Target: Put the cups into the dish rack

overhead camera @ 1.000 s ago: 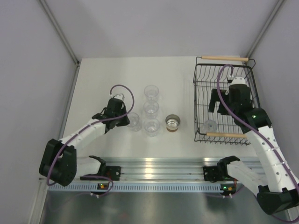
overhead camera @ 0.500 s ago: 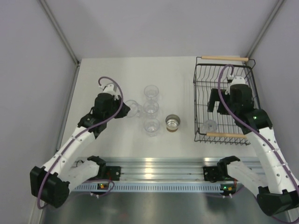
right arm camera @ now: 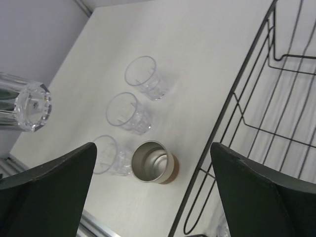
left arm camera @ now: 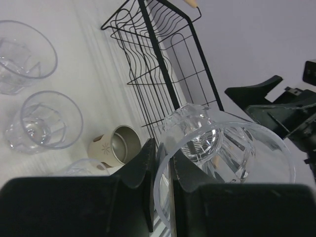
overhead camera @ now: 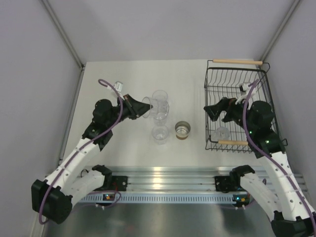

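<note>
Looking down on a white table [overhead camera: 123, 79] ringed by pale grey walls. Showing a black wire dish rack [overhead camera: 236, 62] with wooden bar handles. Finding the right gripper [overhead camera: 220, 111] hovering over the rack's left wall, jaws spread wide, gripping nothing. Finding the left gripper [overhead camera: 140, 107] well left of the rack, jaws pinching the rim of a clear tumbler [overhead camera: 148, 104] tipped sideways, base pointing toward the rack. Noting three more clear tumblers [right arm camera: 143, 76] [right arm camera: 126, 112] [right arm camera: 108, 154] standing in a row left of the rack, a silver-and-tan cup [overhead camera: 183, 130] between that row and the rack, and one tumbler [overhead camera: 221, 133] sitting inside the rack by its near handle.
</note>
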Controlling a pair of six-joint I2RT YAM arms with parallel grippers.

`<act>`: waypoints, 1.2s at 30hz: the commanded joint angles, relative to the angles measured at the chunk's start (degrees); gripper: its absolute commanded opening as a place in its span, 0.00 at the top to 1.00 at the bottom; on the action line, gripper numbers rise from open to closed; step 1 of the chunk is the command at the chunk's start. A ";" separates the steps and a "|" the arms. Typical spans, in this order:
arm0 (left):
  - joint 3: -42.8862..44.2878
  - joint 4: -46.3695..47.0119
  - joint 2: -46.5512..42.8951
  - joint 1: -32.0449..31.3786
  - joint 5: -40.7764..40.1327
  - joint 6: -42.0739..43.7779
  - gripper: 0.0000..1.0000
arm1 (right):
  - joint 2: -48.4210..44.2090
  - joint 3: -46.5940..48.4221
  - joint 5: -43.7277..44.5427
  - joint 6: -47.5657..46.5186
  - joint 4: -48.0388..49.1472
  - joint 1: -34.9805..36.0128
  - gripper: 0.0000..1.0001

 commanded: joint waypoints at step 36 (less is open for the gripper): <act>-0.50 59.97 22.60 -16.04 -0.98 -24.04 1.00 | 7.93 -25.79 -34.84 48.59 94.13 -0.92 0.01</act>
